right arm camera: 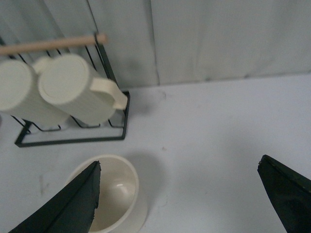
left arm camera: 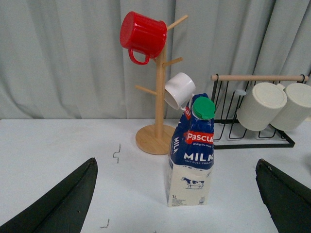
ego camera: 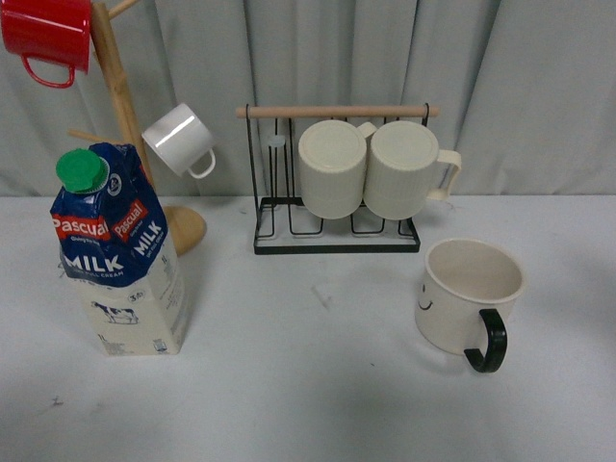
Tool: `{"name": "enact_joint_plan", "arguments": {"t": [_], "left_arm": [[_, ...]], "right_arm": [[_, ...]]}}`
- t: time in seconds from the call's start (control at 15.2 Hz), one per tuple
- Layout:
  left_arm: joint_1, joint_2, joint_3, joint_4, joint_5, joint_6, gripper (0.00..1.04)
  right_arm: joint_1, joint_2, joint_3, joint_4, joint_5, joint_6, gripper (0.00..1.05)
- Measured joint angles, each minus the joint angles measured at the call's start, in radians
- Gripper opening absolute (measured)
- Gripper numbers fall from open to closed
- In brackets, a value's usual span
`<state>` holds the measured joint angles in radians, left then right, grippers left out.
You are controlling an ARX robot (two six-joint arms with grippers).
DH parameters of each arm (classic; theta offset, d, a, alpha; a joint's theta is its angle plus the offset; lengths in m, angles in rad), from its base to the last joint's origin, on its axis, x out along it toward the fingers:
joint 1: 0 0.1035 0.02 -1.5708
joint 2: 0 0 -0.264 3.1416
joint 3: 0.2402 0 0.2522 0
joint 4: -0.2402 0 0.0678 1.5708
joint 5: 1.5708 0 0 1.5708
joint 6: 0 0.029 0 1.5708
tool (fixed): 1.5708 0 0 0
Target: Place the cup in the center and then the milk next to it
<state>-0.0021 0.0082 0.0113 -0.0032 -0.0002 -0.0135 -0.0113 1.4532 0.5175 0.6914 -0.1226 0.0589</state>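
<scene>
Cup (ego camera: 467,300) upright, right side of bench (ego camera: 318,395); milk (ego camera: 120,260) upright at left, well apart. L jaws, R jaws both released.

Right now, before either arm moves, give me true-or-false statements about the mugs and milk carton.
The wide cream mug with the black handle stands upright on the white table. True.
The blue-topped milk carton with the green cap lies on its side. False: it stands upright.
Two ribbed cream mugs hang on the black wire rack. True.
The red mug sits on the table. False: it hangs on the wooden mug tree.
Mug and carton touch. False: they stand far apart.
</scene>
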Motion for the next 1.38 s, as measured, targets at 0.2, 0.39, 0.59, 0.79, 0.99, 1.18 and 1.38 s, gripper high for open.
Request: {"name": "enact_joint_plan", "arguments": {"t": [0.2, 0.39, 0.59, 0.79, 0.99, 1.18, 1.38], "left_arm": [[0.000, 0.000, 0.000, 0.000, 0.000, 0.000, 0.98], [0.000, 0.000, 0.000, 0.000, 0.000, 0.000, 0.98], [0.000, 0.000, 0.000, 0.000, 0.000, 0.000, 0.98], [0.000, 0.000, 0.000, 0.000, 0.000, 0.000, 0.98], [0.000, 0.000, 0.000, 0.000, 0.000, 0.000, 0.98], [0.000, 0.000, 0.000, 0.000, 0.000, 0.000, 0.98], [0.000, 0.000, 0.000, 0.000, 0.000, 0.000, 0.98]], "right_arm": [[0.091, 0.289, 0.275, -0.263, 0.139, 0.108, 0.98], [0.124, 0.410, 0.470, -0.496, 0.138, 0.156, 0.98], [0.143, 0.493, 0.555, -0.631, 0.129, 0.159, 0.98], [0.158, 0.546, 0.595, -0.662, 0.119, 0.174, 0.98], [0.168, 0.560, 0.592, -0.653, 0.117, 0.186, 0.86], [0.168, 0.560, 0.581, -0.647, 0.122, 0.188, 0.53], [0.166, 0.558, 0.578, -0.646, 0.122, 0.188, 0.21]]}}
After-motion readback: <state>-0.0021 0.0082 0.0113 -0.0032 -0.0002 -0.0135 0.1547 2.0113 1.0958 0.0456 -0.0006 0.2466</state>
